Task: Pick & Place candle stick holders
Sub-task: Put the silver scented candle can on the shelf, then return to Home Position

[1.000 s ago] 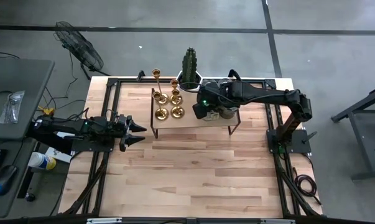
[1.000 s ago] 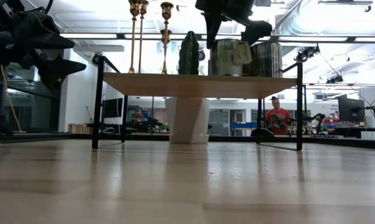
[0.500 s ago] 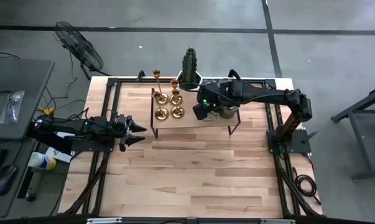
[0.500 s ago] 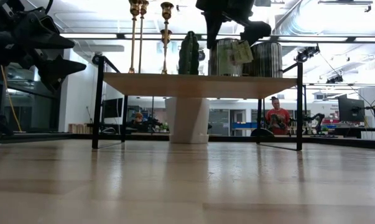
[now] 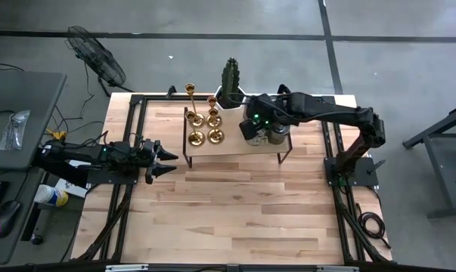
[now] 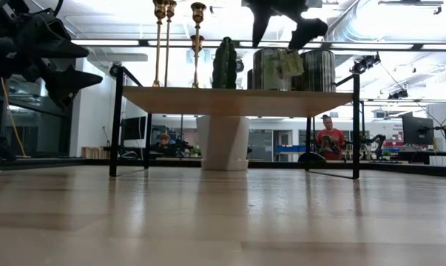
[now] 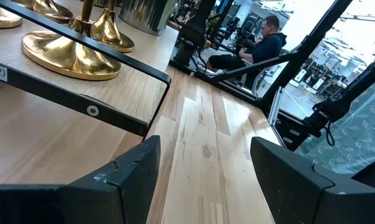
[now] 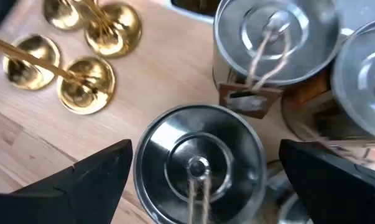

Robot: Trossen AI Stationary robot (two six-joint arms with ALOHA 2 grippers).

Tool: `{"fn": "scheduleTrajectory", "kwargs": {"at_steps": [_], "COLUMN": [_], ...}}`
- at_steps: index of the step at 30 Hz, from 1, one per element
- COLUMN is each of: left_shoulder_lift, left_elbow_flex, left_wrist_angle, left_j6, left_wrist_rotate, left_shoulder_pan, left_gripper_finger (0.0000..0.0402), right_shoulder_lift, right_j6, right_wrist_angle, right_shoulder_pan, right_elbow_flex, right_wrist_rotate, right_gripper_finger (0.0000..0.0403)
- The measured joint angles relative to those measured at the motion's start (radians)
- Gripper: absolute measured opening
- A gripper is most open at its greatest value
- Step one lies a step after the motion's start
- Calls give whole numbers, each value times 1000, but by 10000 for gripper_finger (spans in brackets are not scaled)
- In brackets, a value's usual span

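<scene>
Right gripper (image 8: 199,171) wide open, empty, hovering over a silver tin (image 8: 198,163); candle stick holders (image 5: 204,119) at centre-left untouched.

In the low view the right hand (image 6: 285,18) is cut off at 12 o'clock, as are the tops of the candle stick holders (image 6: 162,44). The right wrist view shows a tag (image 8: 249,101), its writing blurred.

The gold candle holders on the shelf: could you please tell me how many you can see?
4, all on the shelf's left part beside the cactus: back-left holder, back-right holder, front-left holder, front-right holder. None seem hidden.
</scene>
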Motion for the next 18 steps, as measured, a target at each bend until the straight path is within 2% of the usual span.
{"fn": "scheduleTrajectory", "kwargs": {"at_steps": [8,18], "left_shoulder_lift": [0,0], "left_elbow_flex": [0,0], "left_wrist_angle": [0,0], "left_j6": [0,0], "left_wrist_rotate": [0,0], "left_shoulder_pan": [0,0], "left_gripper_finger": [246,246], "right_shoulder_lift": [-79,-199], "right_j6": [-36,-40], "right_wrist_angle": [24,21], "right_shoulder_pan": [18,137], "right_elbow_flex": [0,0], "right_wrist_rotate": [17,149], "right_gripper_finger": [397,395]}}
